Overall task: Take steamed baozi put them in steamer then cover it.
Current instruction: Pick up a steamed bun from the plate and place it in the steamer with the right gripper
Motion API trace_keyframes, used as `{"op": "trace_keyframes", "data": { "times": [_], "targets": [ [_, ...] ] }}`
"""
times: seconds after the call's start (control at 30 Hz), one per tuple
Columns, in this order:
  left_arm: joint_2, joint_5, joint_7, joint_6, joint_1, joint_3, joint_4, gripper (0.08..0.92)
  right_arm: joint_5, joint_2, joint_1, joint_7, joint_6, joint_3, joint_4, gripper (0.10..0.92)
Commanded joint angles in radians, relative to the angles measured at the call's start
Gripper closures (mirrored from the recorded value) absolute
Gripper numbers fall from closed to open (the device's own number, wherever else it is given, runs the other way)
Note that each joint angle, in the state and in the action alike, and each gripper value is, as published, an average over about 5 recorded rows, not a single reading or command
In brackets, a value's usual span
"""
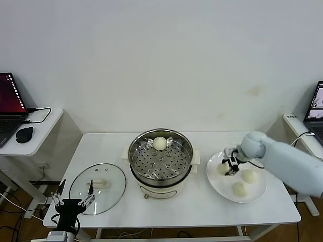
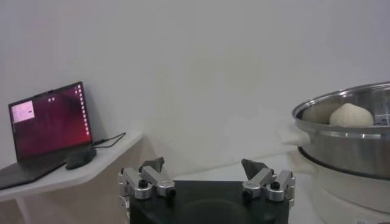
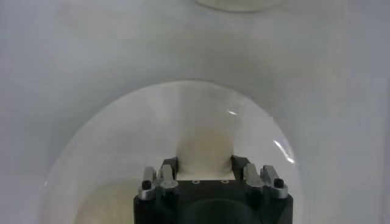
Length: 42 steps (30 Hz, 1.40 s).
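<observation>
Right gripper (image 1: 232, 167) jaws clamped on off-white round dough bun (image 3: 205, 149), flat white plate (image 1: 217, 180) at 3 o'clock of shiny steel steamer basket (image 1: 136, 151). Risk: squashing soft dough, slip on lift. Left gripper (image 1: 73, 200) parked, jaws apart, worktop's near left edge.

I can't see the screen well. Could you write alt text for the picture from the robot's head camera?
The right gripper is closed around a baozi on a white plate holding two more buns, right of a steel steamer with one bun inside. A glass lid lies on the white table to the left, the open left gripper near it.
</observation>
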Motion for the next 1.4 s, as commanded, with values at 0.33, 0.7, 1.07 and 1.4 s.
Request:
{"op": "trace_keyframes", "data": {
  "times": [0.33,0.7,1.07,1.4],
  "targets": [
    [0.021,-0.008,0.001,0.001,-0.025,0.011,0.003,0.177,0.546,0.176,0.703,0.091,-0.223,-0.351,0.277,0.448],
    [0.016,-0.01,-0.002,-0.001,-0.02,-0.006,-0.003,0.177,0.658,0.48,0.525,0.232,-0.354,-0.364,0.166,0.448],
    [-0.006,-0.011,-0.006,-0.004,-0.013,-0.023,-0.008,0.177,0.581,0.638,0.36,0.224,-0.368,-0.346,-0.031,0.448],
    [-0.01,-0.013,-0.007,-0.006,-0.016,-0.023,-0.005,0.177,0.509,0.719,0.279,0.236,-0.371,-0.34,-0.146,0.446]
  ]
}}
